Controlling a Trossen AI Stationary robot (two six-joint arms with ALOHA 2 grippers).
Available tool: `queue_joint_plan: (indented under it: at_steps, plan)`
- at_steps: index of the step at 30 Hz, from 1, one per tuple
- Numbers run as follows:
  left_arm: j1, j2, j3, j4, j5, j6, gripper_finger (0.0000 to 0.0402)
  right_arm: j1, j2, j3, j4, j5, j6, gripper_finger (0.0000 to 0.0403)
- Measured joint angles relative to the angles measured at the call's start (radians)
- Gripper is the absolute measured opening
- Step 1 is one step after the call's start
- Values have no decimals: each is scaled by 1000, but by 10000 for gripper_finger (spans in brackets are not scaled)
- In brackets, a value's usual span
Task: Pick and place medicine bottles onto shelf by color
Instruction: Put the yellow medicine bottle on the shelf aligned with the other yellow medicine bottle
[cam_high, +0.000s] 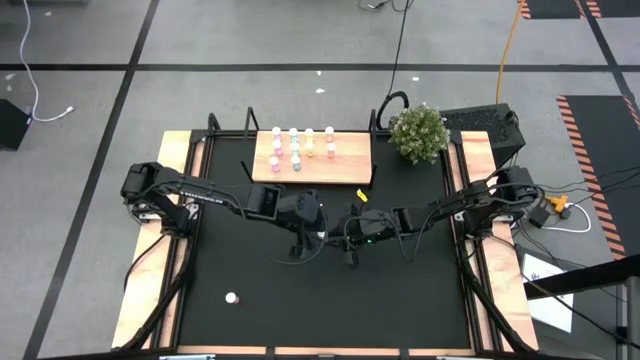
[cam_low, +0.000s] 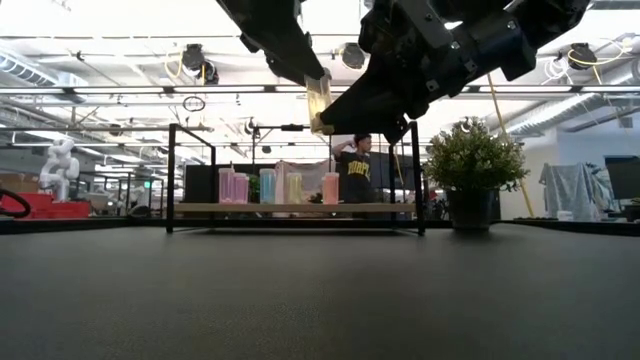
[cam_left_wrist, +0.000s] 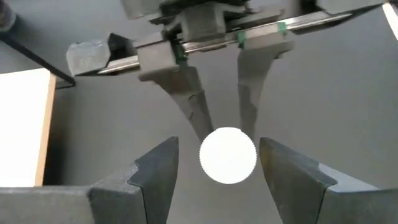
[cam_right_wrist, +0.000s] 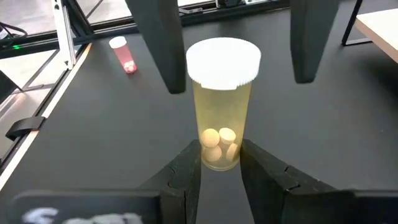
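Hanging in mid-air over the middle of the black table (cam_high: 400, 300) is one yellow bottle (cam_right_wrist: 221, 118), and two grippers are on the scene. The right gripper (cam_right_wrist: 221, 149) has it: both dark fingers are clamped on the base of the bottle. The left gripper (cam_left_wrist: 216, 146) sits at the other end, its fingers (cam_right_wrist: 155, 43) standing apart on either side of the cap with a gap showing on each side, so no grip there.

What a clear look at that bottle in the right wrist view! It has a see-through yellow body and a broad white ribbed cap (cam_left_wrist: 227, 155), and three or four pale round pills sit at its bottom. From the low view it is well clear of the tabletop, up between the two arms.

Now the count. One pink bottle (cam_high: 231, 297) stands alone on the table, towards the near left, well apart from everything else; the right wrist view shows it standing upright, white cap and all.

Then the shelf (cam_high: 345, 172), a single light-wood board with black end brackets at the far edge of the table. The bottles on the shelf (cam_high: 303, 148) stand upright in four columns, about a dozen in all, though they are too small to count exactly from above. The low view shows pink, magenta, blue, yellow and orange-pink bodies along the board.

One potted plant (cam_low: 470, 160) stands just beside the shelf's right end, and one person (cam_low: 355, 170) is in the room behind.
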Motion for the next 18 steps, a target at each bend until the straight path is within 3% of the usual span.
queue_joint_plan:
  at_steps: [12, 18]
  plan:
    - [23, 0, 0, -5, 27, -9, 117, -2, 0, 0, 0, 5, 10, 96]
    - [35, 1, 0, -7, 28, 8, 129, -18, -2, 1, -28, 9, 77, 112]
